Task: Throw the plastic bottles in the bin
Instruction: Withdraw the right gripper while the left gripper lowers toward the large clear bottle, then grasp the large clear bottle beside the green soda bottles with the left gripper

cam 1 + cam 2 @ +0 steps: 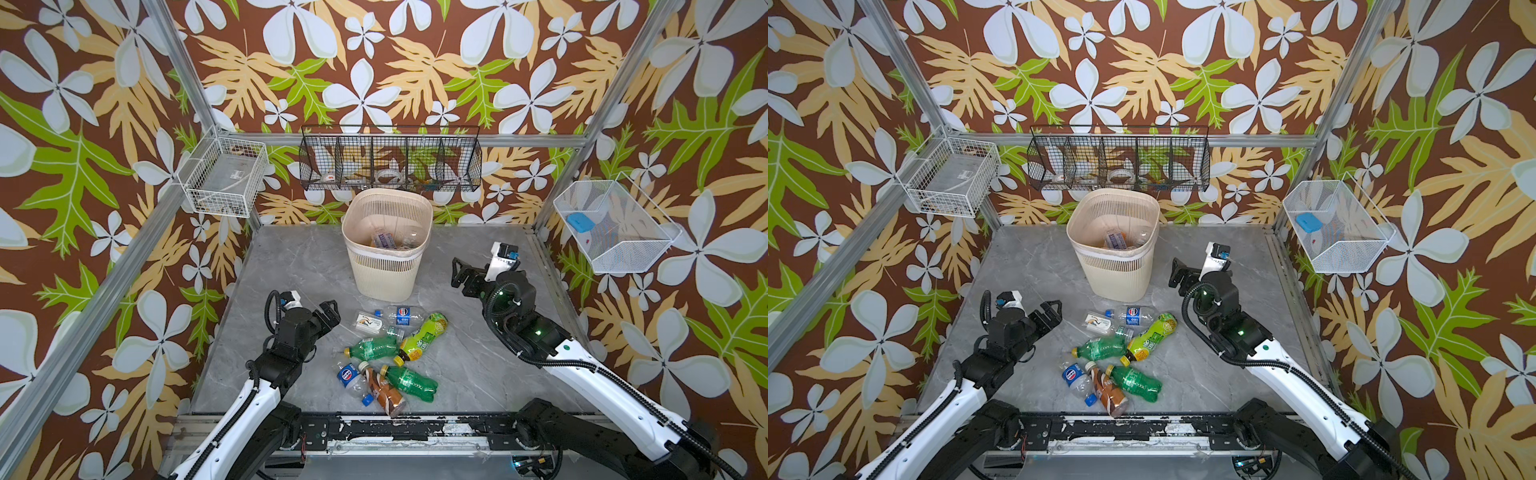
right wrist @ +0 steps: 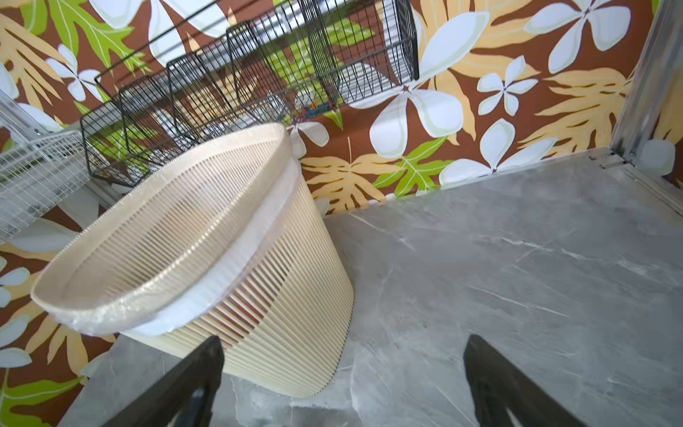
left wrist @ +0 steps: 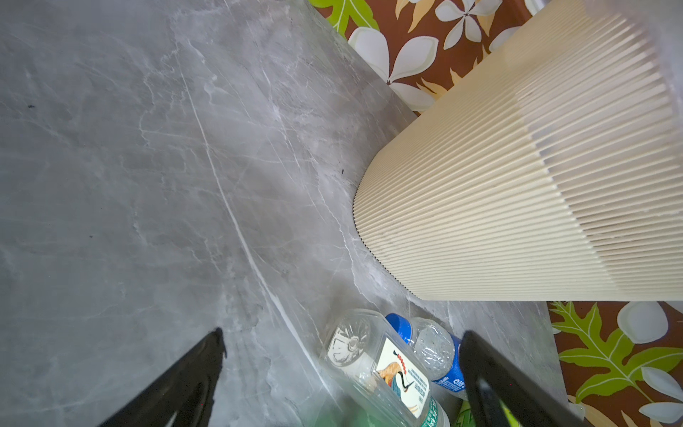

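Left gripper (image 1: 335,313): jaws wide, empty, just beside clear bottle (image 1: 368,323) at pile edge. Right gripper (image 1: 456,273): jaws spread, empty, near bin (image 1: 386,276) wall. Plastic bottles (image 1: 386,357) heaped on table (image 1: 291,270) between arms, in front of bin; some already inside. Risks, my guess: overlapping round bottles roll or scatter under pinch; crushed one slips free; careless swing clips light bin, tips it.

The bin (image 1: 386,270) was beige with finely slotted sides, its liner (image 2: 258,233) white. The desk (image 1: 291,270) was veined grey marble. Near its front edge lay a green bottle (image 1: 413,383), a brown bottle (image 1: 384,392) and a blue-labelled clear bottle (image 1: 348,376). The wall (image 1: 415,62) was brown with white flowers.
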Controlling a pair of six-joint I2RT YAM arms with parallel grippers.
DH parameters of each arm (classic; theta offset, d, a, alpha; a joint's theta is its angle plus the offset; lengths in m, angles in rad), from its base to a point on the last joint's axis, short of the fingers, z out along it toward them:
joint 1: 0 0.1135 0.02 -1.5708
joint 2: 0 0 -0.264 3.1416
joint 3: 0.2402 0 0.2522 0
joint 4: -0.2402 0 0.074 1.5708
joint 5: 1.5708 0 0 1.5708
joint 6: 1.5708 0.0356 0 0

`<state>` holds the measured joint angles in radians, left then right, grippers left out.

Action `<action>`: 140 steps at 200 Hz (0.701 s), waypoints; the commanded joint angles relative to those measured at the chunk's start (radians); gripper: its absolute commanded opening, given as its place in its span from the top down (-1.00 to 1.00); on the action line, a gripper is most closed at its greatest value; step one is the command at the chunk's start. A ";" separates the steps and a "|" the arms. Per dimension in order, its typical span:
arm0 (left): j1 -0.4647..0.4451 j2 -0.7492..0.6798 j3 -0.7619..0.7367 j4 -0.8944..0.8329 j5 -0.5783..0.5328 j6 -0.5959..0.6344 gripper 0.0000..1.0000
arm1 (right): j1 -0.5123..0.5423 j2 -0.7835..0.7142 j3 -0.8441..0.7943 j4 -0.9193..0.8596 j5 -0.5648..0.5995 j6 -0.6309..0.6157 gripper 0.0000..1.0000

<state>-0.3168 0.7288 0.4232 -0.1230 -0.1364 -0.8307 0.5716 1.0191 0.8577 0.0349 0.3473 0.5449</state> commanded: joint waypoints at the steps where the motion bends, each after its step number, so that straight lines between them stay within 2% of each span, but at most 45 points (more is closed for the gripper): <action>1: 0.002 -0.003 0.003 -0.003 0.053 -0.017 -1.00 | 0.002 0.042 0.047 0.005 0.017 -0.026 -0.99; 30: 0.002 -0.041 0.013 -0.080 0.090 -0.032 -0.95 | 0.002 0.123 0.080 0.045 -0.039 -0.011 -0.99; 50: 0.002 -0.058 0.042 -0.219 0.107 -0.074 -0.89 | 0.002 0.154 0.082 0.056 -0.063 0.001 -0.99; 90: -0.003 -0.081 0.077 -0.439 0.238 -0.096 -0.77 | 0.002 0.153 0.063 0.053 -0.041 -0.003 -0.99; 140: -0.063 -0.218 0.016 -0.592 0.245 -0.178 -0.69 | 0.002 0.152 0.046 0.060 -0.030 -0.004 -0.99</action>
<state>-0.3515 0.5564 0.4713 -0.6079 0.0872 -0.9451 0.5720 1.1717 0.9085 0.0597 0.2996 0.5419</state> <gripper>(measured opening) 0.851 0.996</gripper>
